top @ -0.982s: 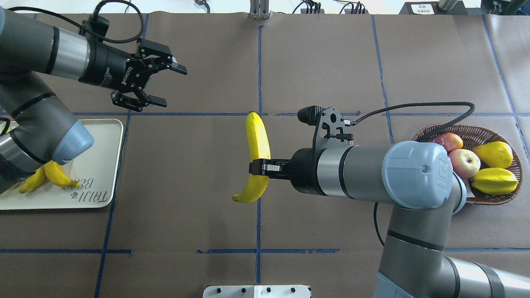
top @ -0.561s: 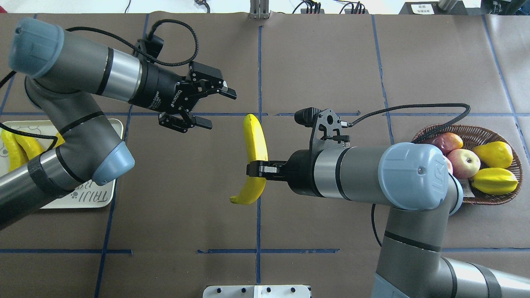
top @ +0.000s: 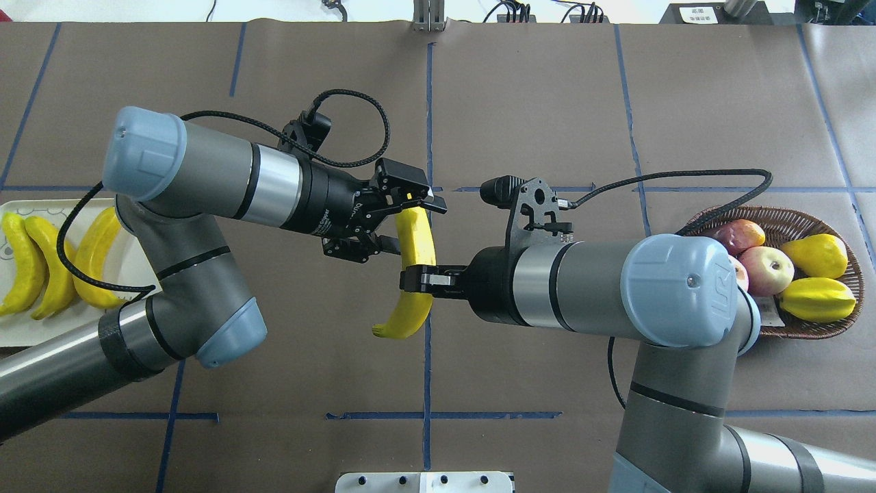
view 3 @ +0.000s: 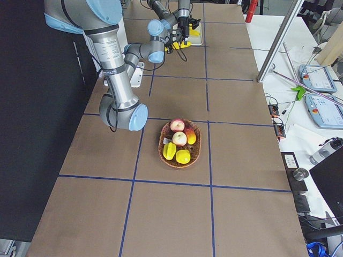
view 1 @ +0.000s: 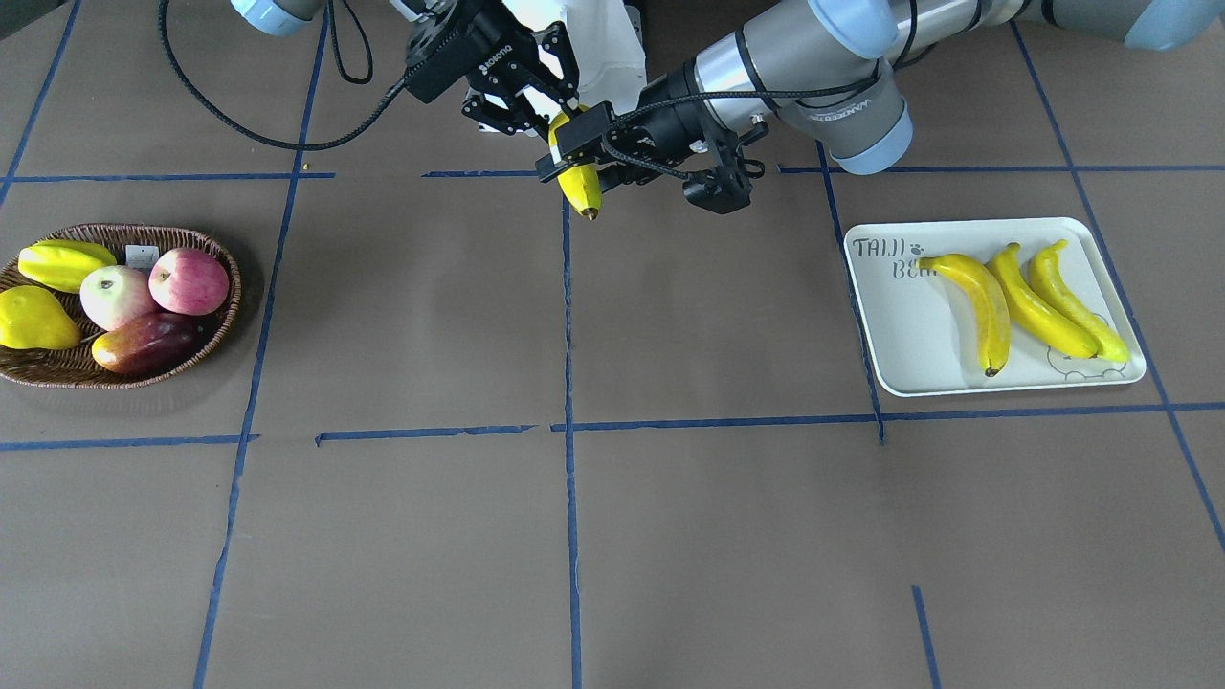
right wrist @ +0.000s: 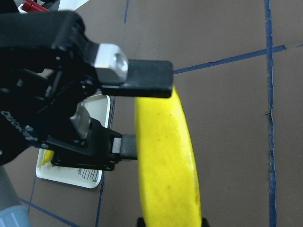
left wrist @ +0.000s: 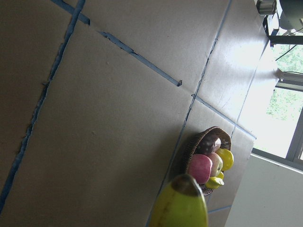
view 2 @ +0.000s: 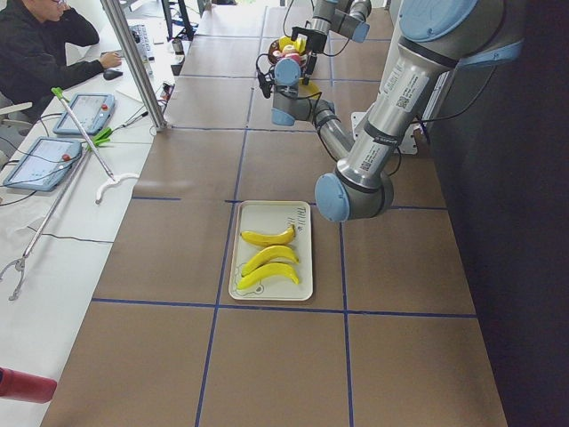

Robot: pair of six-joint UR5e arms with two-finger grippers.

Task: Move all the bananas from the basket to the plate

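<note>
At frame centre, a smooth curved banana point(top: 415, 241) is clamped mid-length by the right gripper point(top: 419, 279); the left gripper point(top: 413, 226) is spread open around its upper end.

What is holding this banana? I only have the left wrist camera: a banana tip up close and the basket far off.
Observer: The right gripper is shut on the held banana at its middle, above the table.
Operator: And my left gripper?
Observer: The left gripper is open, its fingers either side of that banana, toward the end farther from the robot.
Operator: How full is the plate?
Observer: Three bananas lie side by side on the plate.
</note>
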